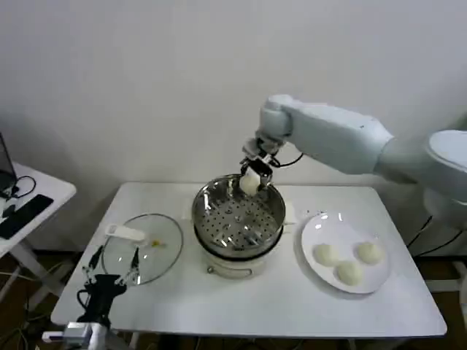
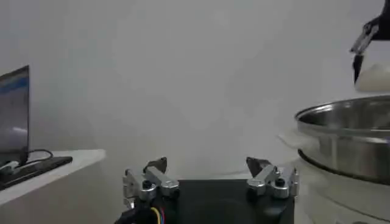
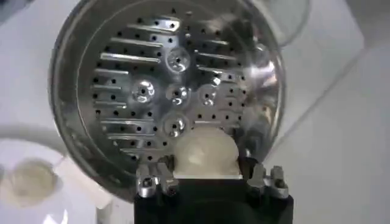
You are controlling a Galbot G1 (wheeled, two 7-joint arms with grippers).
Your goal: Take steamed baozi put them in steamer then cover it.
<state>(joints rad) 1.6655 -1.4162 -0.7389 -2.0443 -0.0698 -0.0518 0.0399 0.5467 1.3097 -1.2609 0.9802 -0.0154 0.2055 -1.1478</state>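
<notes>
Head: right gripper (image 1: 255, 173) jaws pinching one baozi (image 1: 250, 183) above the far rim of the steamer (image 1: 238, 216); three more baozi (image 1: 348, 262) on the plate (image 1: 317, 232), cover (image 1: 142, 248) flat on the worktop (image 1: 292, 302) left of the steamer. Left wrist: left gripper (image 2: 210, 178) low by the worktop's left edge, jaws spread, steamer (image 2: 344, 137) beside it. Right wrist: held baozi (image 3: 206, 151) over the perforated steamer floor (image 3: 164, 79).

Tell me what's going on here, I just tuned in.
The right gripper holds one steamed baozi over the far rim of the steamer, whose perforated basket has no buns in it yet. Three more buns wait on the white plate to the steamer's right. The cover lies flat on the table to its left, so covering is not yet done. The left gripper waits open, low by the table's front left edge near the cover.
</notes>
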